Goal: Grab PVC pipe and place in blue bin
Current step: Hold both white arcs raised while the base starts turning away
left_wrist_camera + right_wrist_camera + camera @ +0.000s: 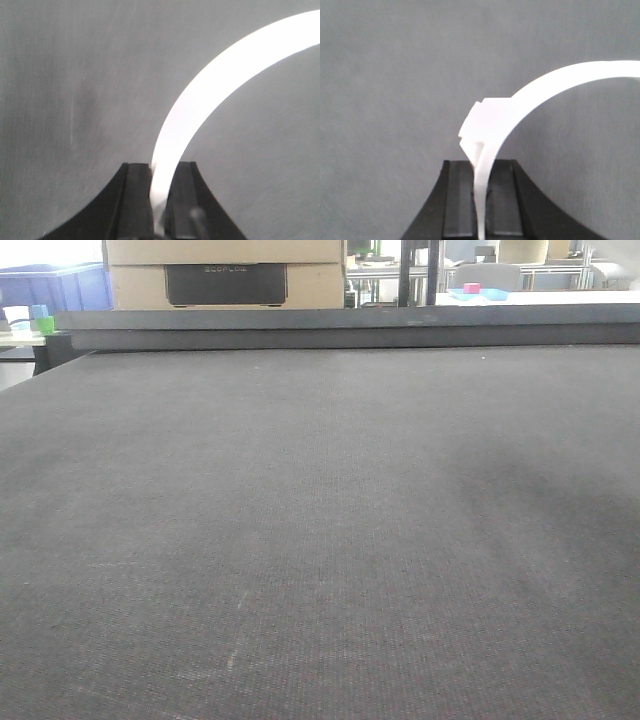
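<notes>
Exterior front-facing view shows only a dark grey worktop [320, 540] filling the frame, with neither arm nor the pipe in sight. Beyond its far edge stand a cardboard box [225, 275], cut off at the top, and a blue crate [55, 285], partly out of frame at the left. Whether that crate is the task's bin cannot be told. In the left wrist view, the left gripper [162, 167] has its black jaws closed tight on the PVC pipe [225, 75]. The pipe shows as a glaring, overexposed white band that rises from between the pads and arcs up to the right, out of frame. In the right wrist view, the right gripper [482, 165] has its jaws pinched on a thinner-looking white edge of pipe. A blocky white fitting [482, 117] sits just above the pads, and the band curves right past the frame edge. Glare hides surface detail, and whether both views show one piece cannot be told.
</notes>
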{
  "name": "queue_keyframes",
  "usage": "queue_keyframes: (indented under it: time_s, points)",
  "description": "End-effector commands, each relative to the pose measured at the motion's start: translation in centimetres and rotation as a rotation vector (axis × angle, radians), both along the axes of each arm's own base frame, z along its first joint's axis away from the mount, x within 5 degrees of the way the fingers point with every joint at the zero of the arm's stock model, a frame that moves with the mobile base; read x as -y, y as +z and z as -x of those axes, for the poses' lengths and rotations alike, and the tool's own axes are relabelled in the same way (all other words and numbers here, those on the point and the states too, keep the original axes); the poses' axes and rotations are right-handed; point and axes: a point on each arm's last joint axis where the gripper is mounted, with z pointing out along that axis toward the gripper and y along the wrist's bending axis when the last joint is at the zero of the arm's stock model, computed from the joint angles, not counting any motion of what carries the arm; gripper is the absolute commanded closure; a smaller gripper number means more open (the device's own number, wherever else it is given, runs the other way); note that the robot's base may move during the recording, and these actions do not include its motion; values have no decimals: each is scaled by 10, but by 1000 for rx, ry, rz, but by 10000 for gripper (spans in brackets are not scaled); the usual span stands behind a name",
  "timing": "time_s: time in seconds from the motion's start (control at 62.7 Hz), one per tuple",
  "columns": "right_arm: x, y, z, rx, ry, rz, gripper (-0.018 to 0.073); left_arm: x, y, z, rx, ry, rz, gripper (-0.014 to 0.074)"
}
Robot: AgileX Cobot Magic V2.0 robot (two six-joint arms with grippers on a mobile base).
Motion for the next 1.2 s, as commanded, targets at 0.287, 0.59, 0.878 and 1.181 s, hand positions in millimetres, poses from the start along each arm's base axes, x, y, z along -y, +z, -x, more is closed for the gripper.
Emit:
queue_keyframes:
  time_s: [0.287,0.59,0.878,1.181]
  points:
    - [16,-1,57,339,-11,-84,727,-12,-17,100,420,32,95,707]
    - [33,-7,112,500,-9,-88,727,-21,-32,155,571,36,120,707]
    - [45,17,148,730,5,-8,727,-21,-17,164,710,-20,76,707]
    - [52,22,167,801,-2,45,727,-14,-15,158,736,-67,108,707]
